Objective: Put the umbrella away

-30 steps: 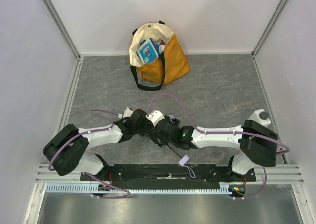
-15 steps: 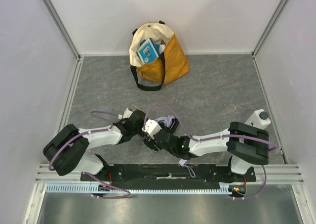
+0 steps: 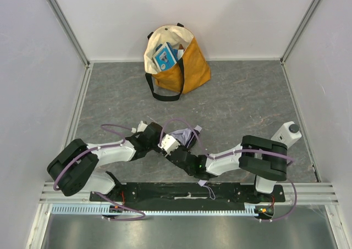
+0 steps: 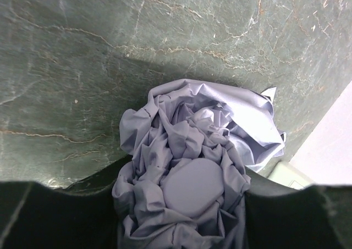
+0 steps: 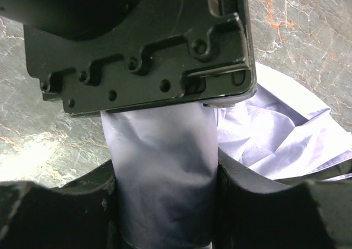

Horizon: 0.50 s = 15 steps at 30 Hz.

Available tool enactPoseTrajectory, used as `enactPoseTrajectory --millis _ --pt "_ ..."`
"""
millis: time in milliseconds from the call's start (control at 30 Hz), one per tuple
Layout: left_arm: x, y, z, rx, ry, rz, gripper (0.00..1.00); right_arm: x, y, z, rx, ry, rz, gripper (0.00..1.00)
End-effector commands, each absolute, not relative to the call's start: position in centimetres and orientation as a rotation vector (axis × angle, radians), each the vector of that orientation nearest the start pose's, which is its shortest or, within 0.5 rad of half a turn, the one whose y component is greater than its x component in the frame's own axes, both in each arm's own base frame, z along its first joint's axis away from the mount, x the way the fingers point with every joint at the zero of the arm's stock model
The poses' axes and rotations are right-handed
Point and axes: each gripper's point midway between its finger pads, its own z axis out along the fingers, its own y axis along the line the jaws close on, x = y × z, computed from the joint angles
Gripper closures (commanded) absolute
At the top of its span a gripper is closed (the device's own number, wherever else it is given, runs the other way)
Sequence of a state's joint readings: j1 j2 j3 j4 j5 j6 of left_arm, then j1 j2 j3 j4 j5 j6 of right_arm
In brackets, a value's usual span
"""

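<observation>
The umbrella (image 3: 185, 136) is a bunched pale lavender canopy on the grey floor between my two grippers. In the left wrist view its crumpled fabric (image 4: 187, 144) and a smooth rounded end fill the space between the jaws. My left gripper (image 3: 154, 140) (image 4: 181, 208) is shut on it. My right gripper (image 3: 175, 151) (image 5: 164, 205) is shut on the folded canopy (image 5: 162, 166) right below the left gripper's black body (image 5: 143, 40). The lavender wrist strap (image 3: 202, 182) lies by the arm bases. The shaft is hidden.
A mustard-and-cream tote bag (image 3: 179, 59) stands open at the back wall with blue items inside, its black strap on the floor. White walls close in the grey floor on three sides. The black base rail (image 3: 187, 191) runs along the near edge.
My right gripper has slid left and nearer, close up against the left gripper. The black shaft no longer shows, and more canopy fabric bulges out behind the grippers. The left arm has barely moved.
</observation>
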<state>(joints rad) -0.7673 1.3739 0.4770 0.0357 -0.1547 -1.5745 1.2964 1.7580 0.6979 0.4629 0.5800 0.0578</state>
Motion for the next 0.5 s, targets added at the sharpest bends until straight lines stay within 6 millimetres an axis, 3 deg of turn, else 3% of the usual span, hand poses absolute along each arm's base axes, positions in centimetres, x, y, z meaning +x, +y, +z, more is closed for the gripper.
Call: enactPoseTrajectory --millis 0,167,400,467 --pt "19.2 -21.2 -1.7 -1.152 2.527 -0.568 0.98 19.5 33.3 0.8 -0.846 1.935 0.191 1.0" --pt "20.0 -21.0 -1.2 -1.115 2.482 -0.588 0.98 17.5 33.1 -1.0 -0.853 2.024 0.393 1.0" --pt "22.5 -21.1 2.4 -0.971 2.3 -0.836 0.38 16.2 32.8 -2.6 -0.836 2.131 0.636 1.0" --pt "23.1 -20.8 3.7 -0.918 2.237 -0.917 0.13 16.0 33.1 -2.8 -0.836 2.154 0.709 1.0"
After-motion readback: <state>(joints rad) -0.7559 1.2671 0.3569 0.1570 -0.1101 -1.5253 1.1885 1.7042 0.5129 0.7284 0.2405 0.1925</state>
